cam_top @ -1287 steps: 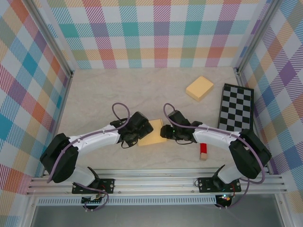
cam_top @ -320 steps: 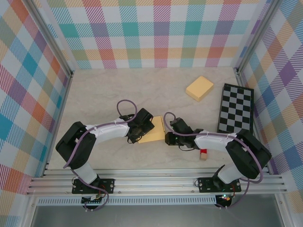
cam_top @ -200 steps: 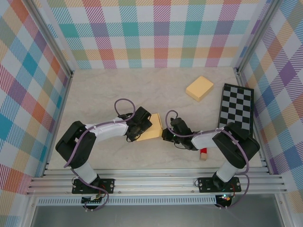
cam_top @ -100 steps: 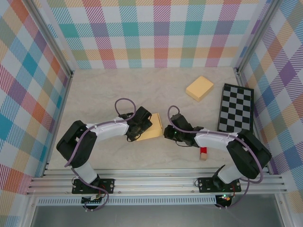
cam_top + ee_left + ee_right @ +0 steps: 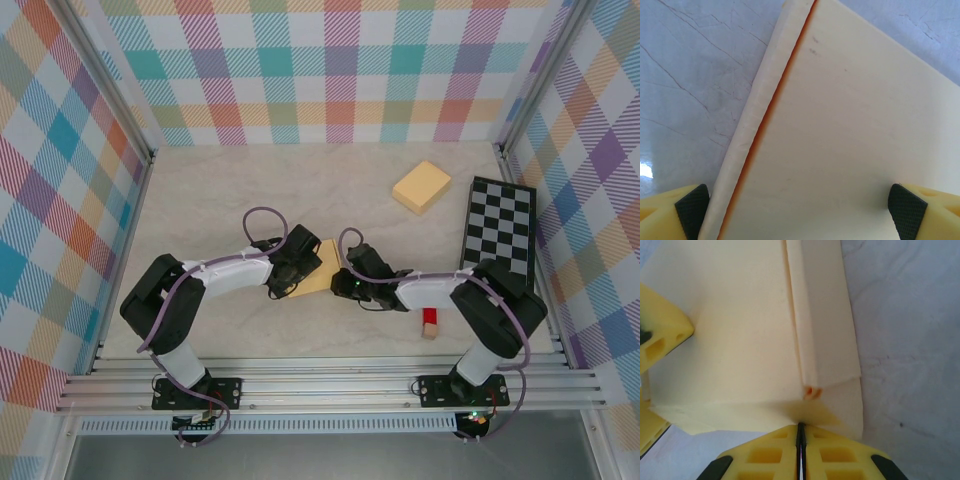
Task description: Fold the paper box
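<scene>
Straddling one edge of the box [image 5: 840, 125], the left claw [image 5: 799, 207] stands released, one black pad just off and the other over the sheet, which lies flat between and ahead of its fingers. Right claw [image 5: 800, 440] is clenched, tips butted against the box's near edge; a folded flap [image 5: 815, 330] runs forward from them.
</scene>
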Tool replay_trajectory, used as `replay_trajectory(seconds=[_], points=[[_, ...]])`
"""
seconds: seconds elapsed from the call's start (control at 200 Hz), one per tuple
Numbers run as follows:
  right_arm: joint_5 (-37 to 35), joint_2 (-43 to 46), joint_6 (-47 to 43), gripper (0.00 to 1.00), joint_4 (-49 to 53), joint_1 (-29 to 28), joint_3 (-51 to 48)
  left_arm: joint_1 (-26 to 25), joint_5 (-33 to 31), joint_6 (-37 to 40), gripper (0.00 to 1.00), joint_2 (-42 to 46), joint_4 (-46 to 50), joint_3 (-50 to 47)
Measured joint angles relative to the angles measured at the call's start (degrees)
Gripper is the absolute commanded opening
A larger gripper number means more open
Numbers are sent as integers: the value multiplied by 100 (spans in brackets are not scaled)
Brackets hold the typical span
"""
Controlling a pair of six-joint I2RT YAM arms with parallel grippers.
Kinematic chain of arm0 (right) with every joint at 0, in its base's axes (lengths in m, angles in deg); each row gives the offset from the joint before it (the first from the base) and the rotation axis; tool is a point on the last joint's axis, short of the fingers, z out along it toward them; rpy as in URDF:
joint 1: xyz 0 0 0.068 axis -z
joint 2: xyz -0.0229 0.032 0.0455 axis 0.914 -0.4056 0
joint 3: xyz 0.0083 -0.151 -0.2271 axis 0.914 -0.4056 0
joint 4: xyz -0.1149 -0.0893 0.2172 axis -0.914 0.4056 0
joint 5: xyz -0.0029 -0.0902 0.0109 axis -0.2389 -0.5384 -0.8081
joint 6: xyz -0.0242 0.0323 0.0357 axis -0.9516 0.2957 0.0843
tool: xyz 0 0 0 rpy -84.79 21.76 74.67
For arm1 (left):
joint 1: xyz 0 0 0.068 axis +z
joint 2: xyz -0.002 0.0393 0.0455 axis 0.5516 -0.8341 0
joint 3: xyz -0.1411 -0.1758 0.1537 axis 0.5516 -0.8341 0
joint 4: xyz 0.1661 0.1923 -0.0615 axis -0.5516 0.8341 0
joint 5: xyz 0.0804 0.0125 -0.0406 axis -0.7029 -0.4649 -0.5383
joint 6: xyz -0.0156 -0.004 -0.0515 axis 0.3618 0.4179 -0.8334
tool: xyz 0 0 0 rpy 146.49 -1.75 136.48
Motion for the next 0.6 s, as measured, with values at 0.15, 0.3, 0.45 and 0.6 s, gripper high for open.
replay_trajectory(seconds=[0.15,0.3,0.45,0.6], points=[[-105,-295,-223,12,-496,-15,-2,24,-11,-2,94,-26,-63,0],[-101,-367,-385,12,-691,-35,-9,35,-31,0,94,-37,-105,0],[-127,-229,-404,12,-737,-212,-46,44,-26,0,94,-46,-122,0],[-127,11,-258,12,-1016,-697,-44,44,-26,0,94,-70,-127,13]])
